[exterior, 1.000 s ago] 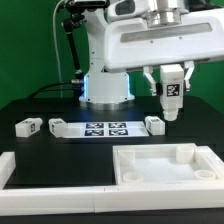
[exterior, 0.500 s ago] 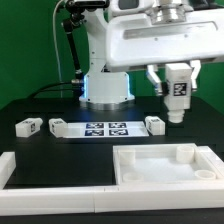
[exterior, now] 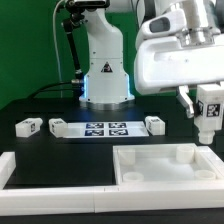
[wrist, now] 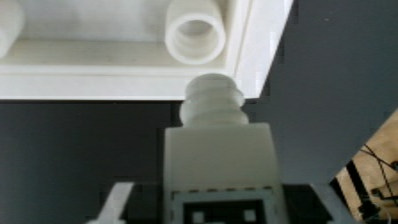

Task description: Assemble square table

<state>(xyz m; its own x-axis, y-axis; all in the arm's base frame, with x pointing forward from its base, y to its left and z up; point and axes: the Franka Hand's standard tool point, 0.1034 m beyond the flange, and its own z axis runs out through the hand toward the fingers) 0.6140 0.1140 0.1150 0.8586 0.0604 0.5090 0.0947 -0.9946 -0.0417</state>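
The end effector (exterior: 207, 100) is pinching a light, rigid, smooth plastic leg (exterior: 208, 120) by its blocky tagged head, above the tabletop slab (exterior: 150, 184) near the surface's edge at the exterior view's right.

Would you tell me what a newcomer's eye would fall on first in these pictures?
First, the gripper at the exterior view's right, shut on a small white block leg with a black-and-white tag, held upright near a corner of the white plastic square slab with a raised rim. The wrist view shows the leg's tip close to a round socket in that corner. Three spare white legs lie beside the marker board.
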